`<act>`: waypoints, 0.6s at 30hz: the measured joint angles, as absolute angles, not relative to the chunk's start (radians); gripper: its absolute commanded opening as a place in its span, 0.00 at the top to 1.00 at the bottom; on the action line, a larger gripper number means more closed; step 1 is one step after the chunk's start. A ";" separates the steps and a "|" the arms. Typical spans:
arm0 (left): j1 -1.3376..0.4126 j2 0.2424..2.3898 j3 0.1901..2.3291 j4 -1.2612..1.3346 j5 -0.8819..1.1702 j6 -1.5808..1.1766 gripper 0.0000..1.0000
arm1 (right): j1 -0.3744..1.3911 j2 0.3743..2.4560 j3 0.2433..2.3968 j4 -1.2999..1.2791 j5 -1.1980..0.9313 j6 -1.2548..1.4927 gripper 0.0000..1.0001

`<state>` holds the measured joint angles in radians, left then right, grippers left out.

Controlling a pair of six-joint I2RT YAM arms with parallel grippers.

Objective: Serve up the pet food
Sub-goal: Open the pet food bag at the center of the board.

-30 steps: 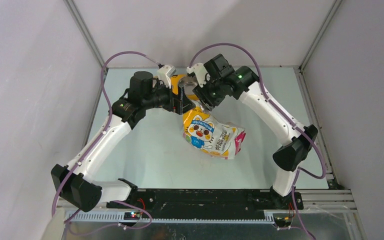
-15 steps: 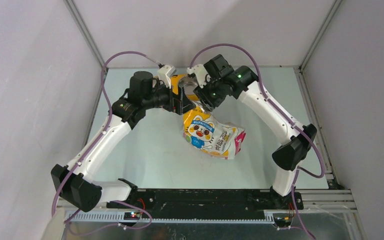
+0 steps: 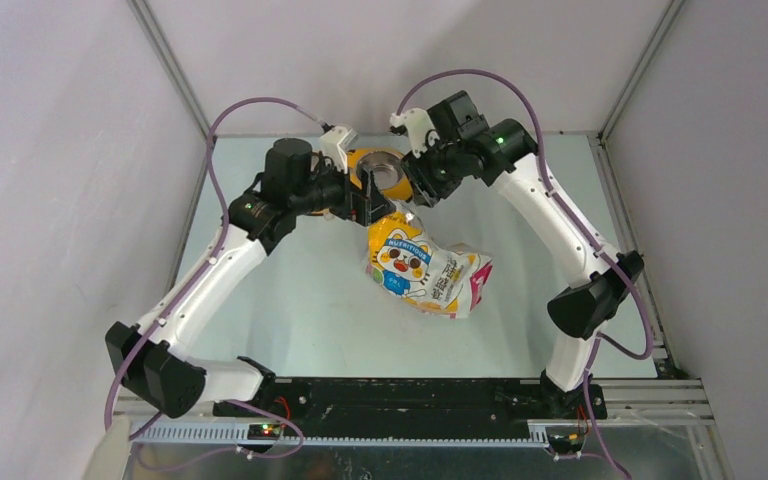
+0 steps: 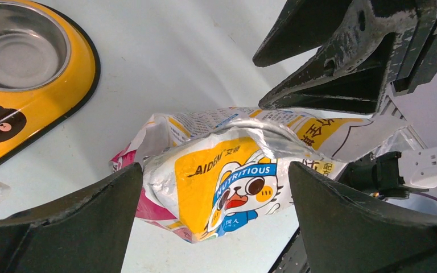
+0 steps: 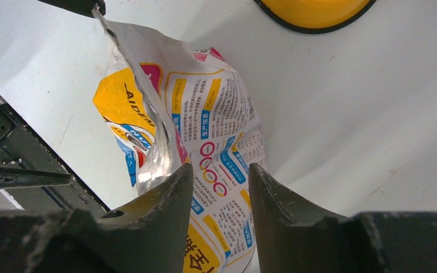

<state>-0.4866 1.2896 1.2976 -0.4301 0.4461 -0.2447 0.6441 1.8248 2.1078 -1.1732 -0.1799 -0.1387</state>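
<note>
L arm [image 3: 222,270] & R arm [image 3: 550,215] reach to far-centre of surface [image 3: 290,300], wrists close together over yellow feeder [image 3: 365,158] w/ steel bowl [image 3: 390,180], cat-print food bag [image 3: 425,270] lying just in front.

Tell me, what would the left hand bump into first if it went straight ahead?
The food bag with the cartoon cat. It sits ahead, between the open fingers of the left hand, though how near is unclear.

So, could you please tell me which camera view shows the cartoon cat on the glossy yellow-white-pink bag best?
The left wrist view: the glossy yellow-white-pink bag sits close, its cat face turned to the lens. The top external view shows the whole bag but the cat small; the right wrist view shows mostly its printed text.
</note>
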 measured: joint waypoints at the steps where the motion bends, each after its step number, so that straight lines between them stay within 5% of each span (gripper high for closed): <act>1: -0.490 1.293 1.302 -0.430 0.440 -0.244 0.00 | 0.640 1.825 2.113 -1.173 -0.183 -0.139 0.56; 18: -0.519 1.304 1.334 -0.478 0.374 -0.217 0.00 | 0.640 1.838 2.114 -1.179 -0.202 -0.142 0.53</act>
<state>-0.5194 1.3037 1.3338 -0.4782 0.3740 -0.2173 0.6399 1.8378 2.1139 -1.1793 -0.2020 -0.1425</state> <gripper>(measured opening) 0.996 0.445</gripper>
